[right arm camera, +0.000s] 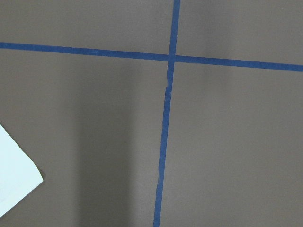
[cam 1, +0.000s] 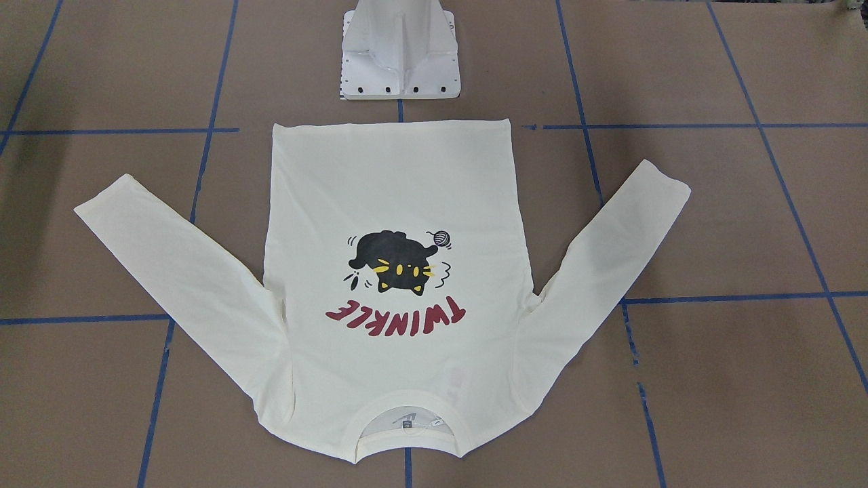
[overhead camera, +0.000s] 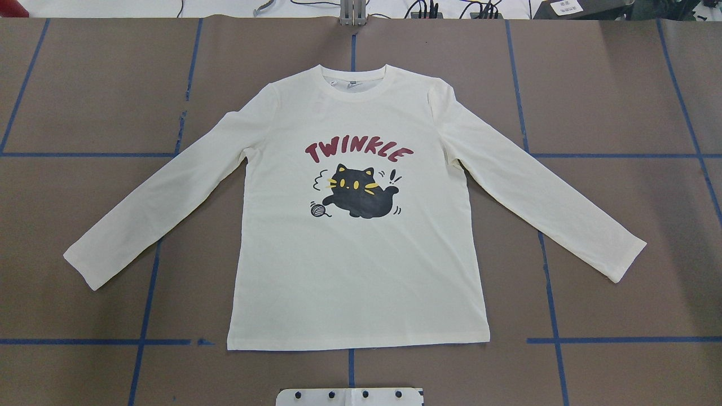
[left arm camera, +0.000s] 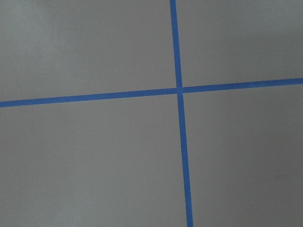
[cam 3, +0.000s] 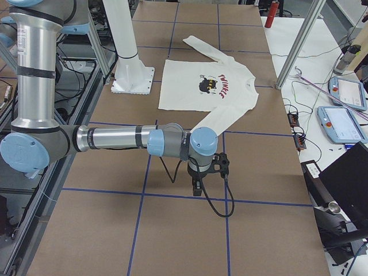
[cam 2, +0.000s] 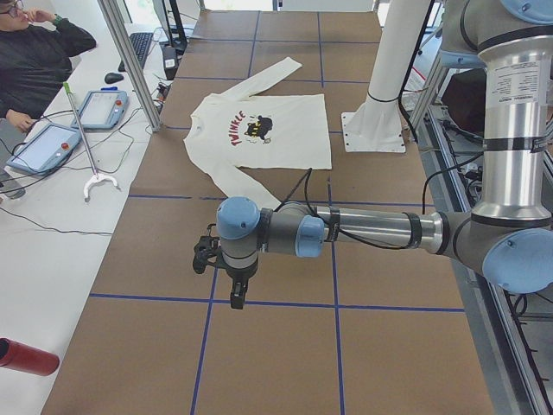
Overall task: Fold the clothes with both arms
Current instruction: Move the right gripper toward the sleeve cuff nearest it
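Cream-white shirt (overhead camera: pixel 361 265) lies flat and print-up on the brown tabletop (overhead camera: pixel 84 101). Its hem (overhead camera: pixel 361 344) is just in front of the pedestal (cam 1: pixel 400 61) and its neck (overhead camera: pixel 354 84) is on the side away from the pedestal. Both sleeves (overhead camera: pixel 158 208) are splayed outward. No fold made yet, by the look of it.

Left arm (cam 2: pixel 371 232) stretches low, well out to the pedestal's left. Right arm (cam 3: pixel 115 138) mirrors it, well out to the pedestal's right. Neither touches cloth. Left tool (cam 2: pixel 237 294) points down over bare tabletop, and its camera shows only crossing blue tape (left arm camera: pixel 179 90). Right tool (cam 3: pixel 197 187) points down too, with a cuff (right arm camera: pixel 14 175) corner at the edge of its camera's view. Wide or narrow? Cannot tell for either, since only the side cameras catch them.

Now the hazards, as I read them:
- The fabric lies thin and tight to the tabletop, so a shallow pinch may skate over it or lift the top layer only.
- A deep pinch may dig into the brown covering.
- The sleeves sit at slightly different angles, so matched moves could land on unmatched spots and skew the fold.
- If one arm lifts ahead of the other, the body may drag and wrinkle across the print (overhead camera: pixel 358 186).
- Both arms must travel inward toward the pedestal's front, which looks tight once they converge.
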### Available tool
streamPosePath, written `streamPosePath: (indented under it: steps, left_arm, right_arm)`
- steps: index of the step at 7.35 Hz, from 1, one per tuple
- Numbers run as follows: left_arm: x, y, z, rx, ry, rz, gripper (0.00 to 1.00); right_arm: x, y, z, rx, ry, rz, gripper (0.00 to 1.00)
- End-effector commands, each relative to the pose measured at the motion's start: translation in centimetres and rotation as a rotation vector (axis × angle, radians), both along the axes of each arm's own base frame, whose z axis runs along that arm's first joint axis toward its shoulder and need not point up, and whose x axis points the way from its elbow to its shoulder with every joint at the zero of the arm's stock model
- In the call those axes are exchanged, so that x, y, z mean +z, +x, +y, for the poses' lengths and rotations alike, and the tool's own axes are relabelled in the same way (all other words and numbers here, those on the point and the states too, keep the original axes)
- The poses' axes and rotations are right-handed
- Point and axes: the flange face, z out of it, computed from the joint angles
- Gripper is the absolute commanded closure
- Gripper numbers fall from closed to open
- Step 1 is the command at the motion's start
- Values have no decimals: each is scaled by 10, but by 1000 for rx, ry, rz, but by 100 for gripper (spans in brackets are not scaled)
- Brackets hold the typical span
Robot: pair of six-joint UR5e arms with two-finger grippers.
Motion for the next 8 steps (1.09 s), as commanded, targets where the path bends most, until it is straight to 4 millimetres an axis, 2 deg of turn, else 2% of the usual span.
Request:
streamPosePath:
  steps: [1, 2, 4, 5, 6, 7, 8]
  left_arm:
    - [-2, 0, -1, 3, 8, -1, 0]
    - [-9, 1, -9, 6, 25, -1, 0]
    - [-61, 1, -46, 6, 176, 0, 0]
    - [-93, 3, -70, 7, 317, -12, 0]
    - [-91, 12, -64, 22, 318, -12, 0]
    - [-64, 23, -63, 42, 272, -33, 0]
    - [-49, 23, -61, 41, 245, -29, 0]
  right_arm:
    - [-6, 0, -2, 2, 11, -1, 0]
    - [-13, 0, -7, 0, 34, -3, 0]
    - [-28, -2, -17, -2, 226, -10, 0]
    - [-34, -29, -19, -37, 227, -70, 0]
    - [-47, -63, -21, -45, 210, -94, 0]
    - [-51, -86, -11, -15, 196, -105, 0]
    - [-52, -108, -2, 32, 164, -120, 0]
